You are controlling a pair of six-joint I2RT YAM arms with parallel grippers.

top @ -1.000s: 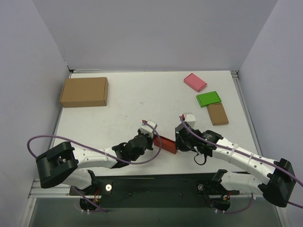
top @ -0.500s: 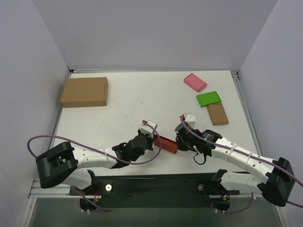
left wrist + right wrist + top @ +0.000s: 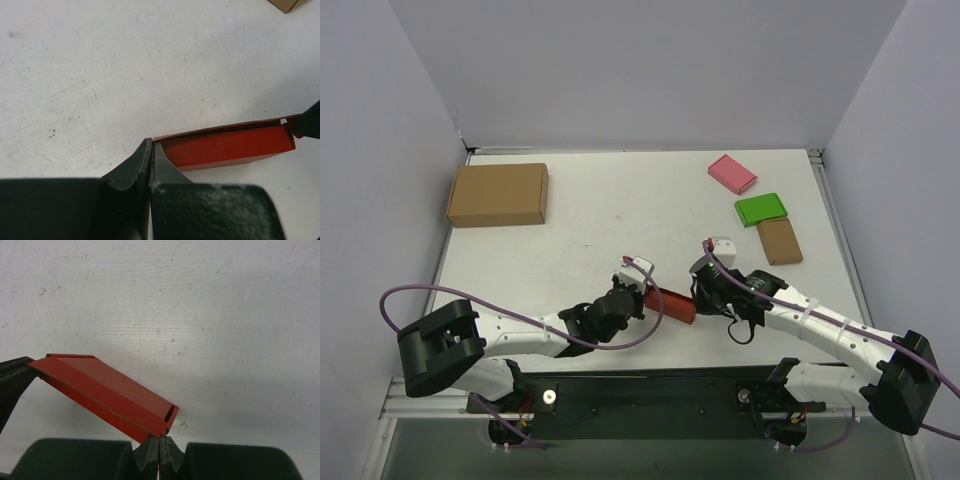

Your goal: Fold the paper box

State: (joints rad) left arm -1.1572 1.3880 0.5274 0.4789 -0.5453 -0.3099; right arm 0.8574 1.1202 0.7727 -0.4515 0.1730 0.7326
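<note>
Paper box (image 3: 672,305) between two low, outstretched arms, left jaws and right jaws each clamped on one end.

The paper box (image 3: 670,303) is noted as small, bright red thin cardboard, flattened into a long narrow slab, with one long edge gaping slightly. It is held tilted over the table (image 3: 620,200), pinched at one end by the left gripper (image 3: 151,145) and at the other by the right gripper (image 3: 159,439).

Overhead rear overview; two close wrist views; paper box (image 3: 670,303) in all
</note>
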